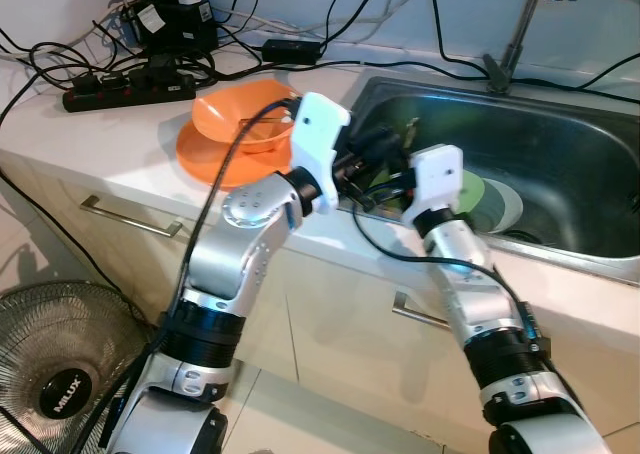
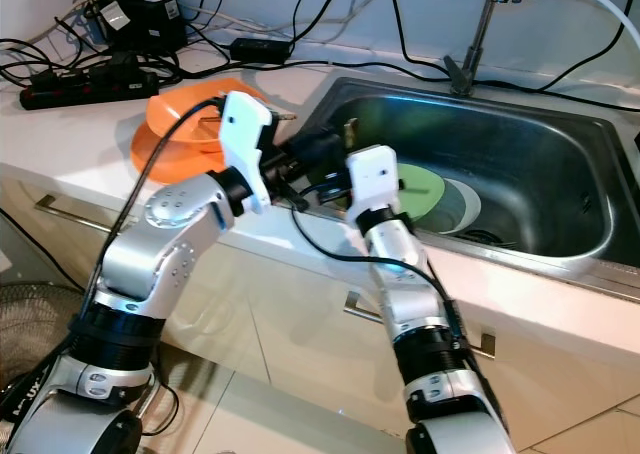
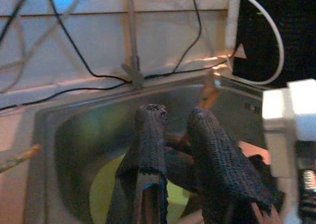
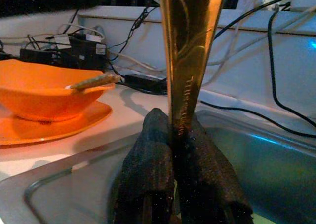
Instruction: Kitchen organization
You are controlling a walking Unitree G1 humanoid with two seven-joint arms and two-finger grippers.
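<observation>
An orange bowl (image 1: 245, 119) sits on an orange plate (image 1: 200, 156) on the counter, left of the steel sink (image 1: 560, 257). A stick-like utensil handle (image 4: 94, 81) leans in the bowl. My right gripper (image 4: 170, 120) hangs over the sink's left end, shut on a gold utensil (image 4: 190, 46) that stands upright in its fingers, also visible as a gold utensil (image 1: 412, 129) from the head. My left gripper (image 3: 177, 118) is open right beside it, at the sink's left rim, fingers pointing across the basin. A green plate (image 1: 468, 189) lies in the sink on a pale plate (image 1: 508, 206).
A faucet (image 1: 520, 29) stands behind the sink. A power strip (image 1: 130, 89), adapters and many cables crowd the back left of the counter. Below are cabinet drawers with a bar handle (image 1: 130, 217). A floor fan (image 1: 60, 364) stands at the lower left.
</observation>
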